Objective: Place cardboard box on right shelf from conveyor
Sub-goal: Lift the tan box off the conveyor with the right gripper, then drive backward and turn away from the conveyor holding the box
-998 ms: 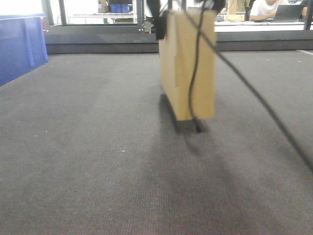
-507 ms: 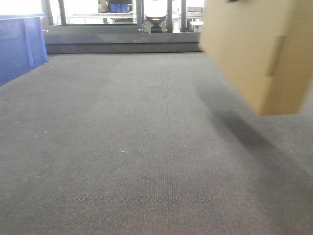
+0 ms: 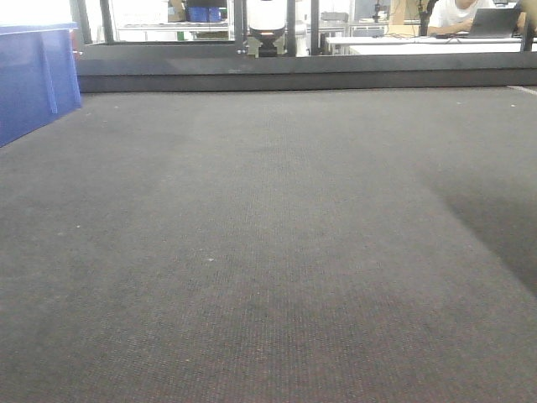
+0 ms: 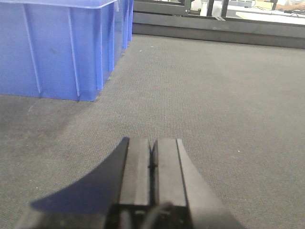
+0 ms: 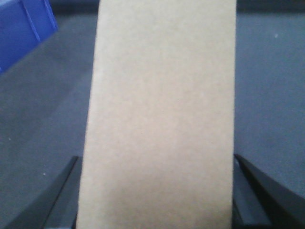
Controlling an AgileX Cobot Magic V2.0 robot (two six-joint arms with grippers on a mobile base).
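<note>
The cardboard box [image 5: 162, 114] has gone from the front view, lifted off the conveyor [image 3: 252, 252] toward its right edge. The right jaws pinch its sides; the left jaws are pressed together, empty. Transfer to the right shelf seems underway.

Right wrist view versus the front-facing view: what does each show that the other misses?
Right wrist only: the cardboard box, clamped in the right gripper and filling most of the frame. Front-facing only: a person at a laptop behind the far rail; no box appears there. Both: the conveyor and a blue bin at left.
</note>
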